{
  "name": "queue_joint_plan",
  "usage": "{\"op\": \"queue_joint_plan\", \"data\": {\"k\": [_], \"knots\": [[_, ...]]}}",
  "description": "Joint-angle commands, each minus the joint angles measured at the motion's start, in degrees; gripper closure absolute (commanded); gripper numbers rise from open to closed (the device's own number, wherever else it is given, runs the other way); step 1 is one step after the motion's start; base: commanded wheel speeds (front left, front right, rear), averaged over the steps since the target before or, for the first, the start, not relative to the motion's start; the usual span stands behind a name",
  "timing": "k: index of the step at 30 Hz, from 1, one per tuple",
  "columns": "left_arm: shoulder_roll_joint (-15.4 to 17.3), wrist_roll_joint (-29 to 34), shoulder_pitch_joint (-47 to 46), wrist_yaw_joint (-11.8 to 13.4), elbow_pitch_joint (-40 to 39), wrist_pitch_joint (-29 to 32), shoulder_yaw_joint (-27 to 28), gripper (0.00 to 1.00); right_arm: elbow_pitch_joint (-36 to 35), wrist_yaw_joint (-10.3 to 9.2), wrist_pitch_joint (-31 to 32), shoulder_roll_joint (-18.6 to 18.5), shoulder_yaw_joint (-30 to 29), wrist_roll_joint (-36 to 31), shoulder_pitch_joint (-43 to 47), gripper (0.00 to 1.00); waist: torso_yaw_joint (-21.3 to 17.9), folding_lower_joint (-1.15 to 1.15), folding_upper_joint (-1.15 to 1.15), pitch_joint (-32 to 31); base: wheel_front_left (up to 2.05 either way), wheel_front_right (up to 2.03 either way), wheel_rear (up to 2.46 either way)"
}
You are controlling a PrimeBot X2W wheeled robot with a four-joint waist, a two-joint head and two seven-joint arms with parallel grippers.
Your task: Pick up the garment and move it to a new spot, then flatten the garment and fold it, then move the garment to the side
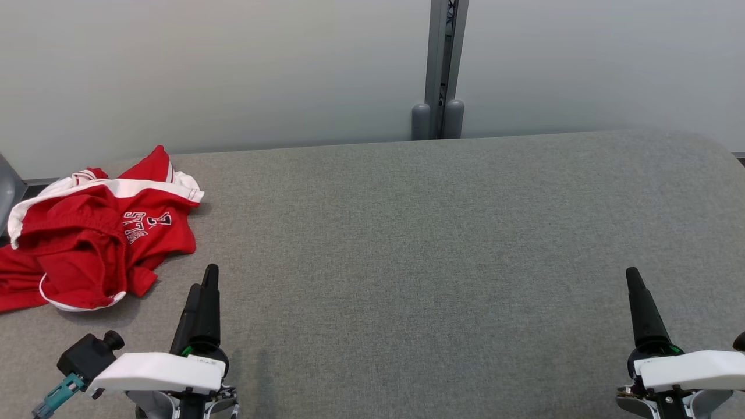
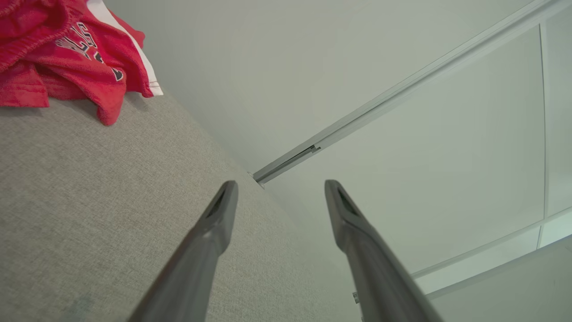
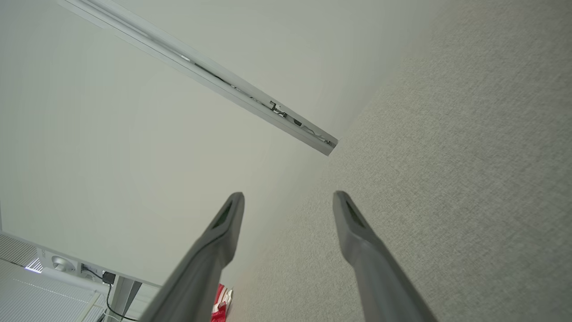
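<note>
A crumpled red garment (image 1: 87, 244) with white trim and white lettering lies at the far left of the grey fabric table (image 1: 419, 244); part of it hangs past the left edge. It also fills the upper-left corner of the left wrist view as the garment (image 2: 67, 49). My left gripper (image 1: 204, 279) sits just right of and below the garment, apart from it, open with nothing between its fingers (image 2: 223, 210). My right gripper (image 1: 634, 276) rests at the lower right, far from the cloth, open and empty; its fingers (image 3: 348, 219) point along the table.
A pale partition wall runs behind the table, with a grey metal post (image 1: 440, 70) at its middle. The table's back edge lies close to that wall. Past the table's end in the right wrist view stands a desk leg with cables (image 3: 111, 286).
</note>
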Motion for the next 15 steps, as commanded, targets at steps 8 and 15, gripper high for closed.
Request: {"op": "queue_joint_plan", "data": {"k": [8, 15], "knots": [[0.47, 11.07, -0.09, 2.19, -1.93, -2.04, -1.73, 0.0, -2.85, 0.17, -2.15, -0.65, 1.34, -10.32, 0.28, 0.0, -0.12, 0.0, 0.0, -0.02, 0.0, 0.0, 0.0], [0.53, 19.07, 0.28, 3.3, -1.96, -3.3, -2.99, 0.0, -3.56, 0.19, -3.44, -0.71, 2.34, -17.31, 0.84, 0.0, -0.18, 0.0, 0.0, -0.07, 0.0, 0.0, 0.0]]}}
